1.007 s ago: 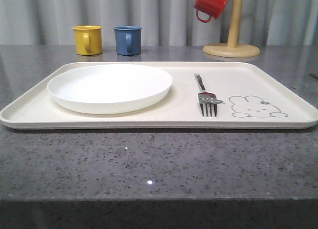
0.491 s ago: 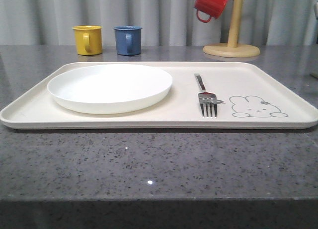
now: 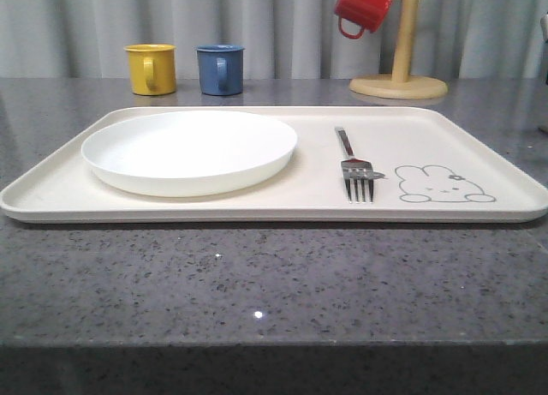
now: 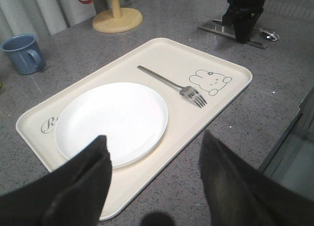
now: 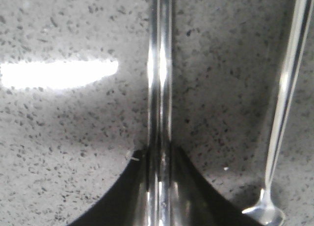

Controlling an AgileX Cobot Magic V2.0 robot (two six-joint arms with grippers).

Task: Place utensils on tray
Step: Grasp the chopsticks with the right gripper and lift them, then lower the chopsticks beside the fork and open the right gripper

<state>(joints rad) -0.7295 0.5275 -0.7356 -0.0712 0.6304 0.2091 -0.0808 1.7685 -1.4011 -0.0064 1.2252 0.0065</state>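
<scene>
My right jaws clench the chopsticks beside the spoon; left jaws gape above the tray, fork on it.

Speckled grey stone counter. Directly on it: a cream tray near the front edge; a yellow mug and a blue mug at far left; a wooden mug tree at far right; chopsticks and a spoon lying right of the tray.
</scene>
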